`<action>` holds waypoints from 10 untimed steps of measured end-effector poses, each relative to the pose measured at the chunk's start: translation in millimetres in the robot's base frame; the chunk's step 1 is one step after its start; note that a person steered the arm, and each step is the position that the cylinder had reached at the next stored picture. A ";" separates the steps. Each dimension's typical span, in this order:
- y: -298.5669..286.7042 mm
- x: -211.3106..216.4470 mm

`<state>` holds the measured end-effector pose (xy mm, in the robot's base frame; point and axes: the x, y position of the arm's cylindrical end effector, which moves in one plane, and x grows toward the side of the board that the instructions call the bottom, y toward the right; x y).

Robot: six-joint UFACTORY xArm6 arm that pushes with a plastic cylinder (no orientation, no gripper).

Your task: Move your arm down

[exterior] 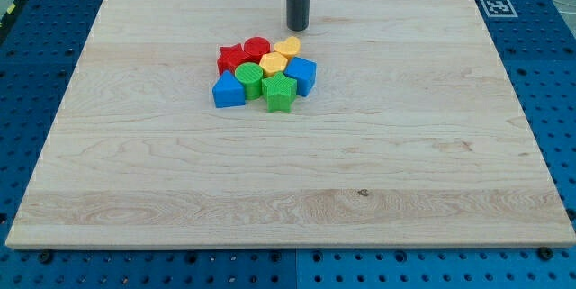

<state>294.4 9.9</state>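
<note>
1. Wooden board [297,172], pale with visible grain, fills most of the view and rests on a blue perforated bench [549,82].
2. My tip [297,28] is the lower end of a straight dark rod entering from the view's top. It carries no jaws and holds nothing.
3. My tip stands just above the block cluster in the view, nearest the yellow block [288,47], with a narrow strip of bare wood between them.
4. Eight blocks lie packed together, most touching a neighbour:
   - red star [232,57] and red cylinder [257,49] along the top left;
   - a second yellow block [274,62], apparently hexagonal, in the middle;
   - blue cube [301,76] at the right;
   - green cylinder [249,79] and green block [279,93] along the bottom;
   - blue block [229,91] at the bottom left, its shape hard to make out.
5. A black-and-white marker tag [496,6] sits just off the board's top right corner.
</note>
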 end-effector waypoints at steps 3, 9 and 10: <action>6.5 0.0; 34.7 36.8; 43.4 53.0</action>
